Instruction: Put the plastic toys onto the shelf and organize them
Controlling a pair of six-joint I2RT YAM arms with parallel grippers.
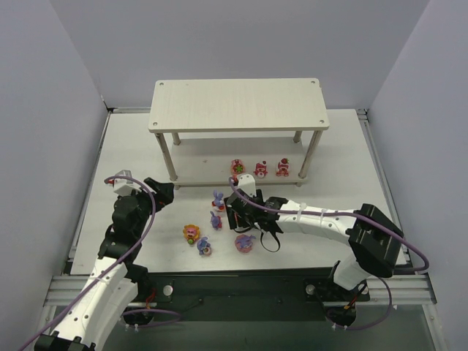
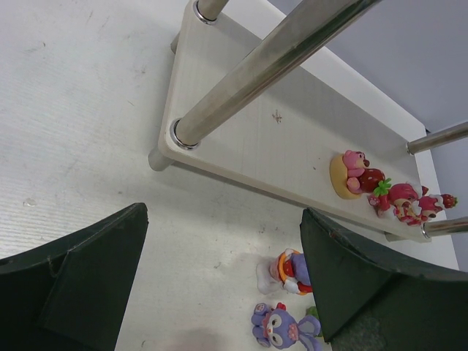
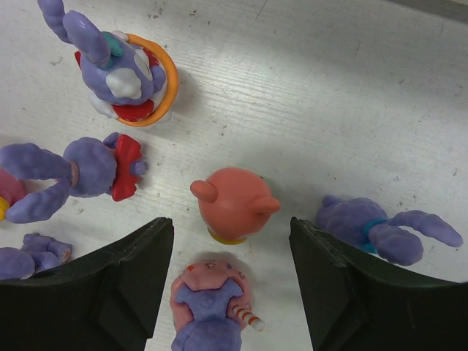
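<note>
At the right fingers (image 3: 102, 292): spread apart, pinching nothing, hanging low over the table (image 3: 329, 88). Between the two tips, a purple bunny on a pink base (image 3: 212, 311), close to the tip on the left of that view, with a clear gap on the other side. Just past it, a round pink toy (image 3: 235, 205) on a yellowish foot, touched by neither tip. Further out in the right wrist view: a bunny in an orange ring (image 3: 124, 73), a bunny with a red bow (image 3: 88, 172), and a blue-collared bunny (image 3: 380, 228) off to the right, all apart from one another.

From above, none of that close detail. The round pink toy is lost beneath the right wrist, with only five plastic toys (image 1: 204, 246) seen loose on the table around it, in front of the shelf (image 1: 238, 106).

At the left fingers (image 2: 80, 285): spread wide, holding nothing, with purple bunnies in view in the gap beside the right-hand tip, near the shelf's front left leg (image 2: 278, 58).

Shown best by the left wrist view: on the lower tier, a pink figure on a tan disc (image 2: 355, 175) and, just beside it, red strawberry-topped figures (image 2: 406, 201). From above, these appear as a row of three on the right half of that tier.
</note>
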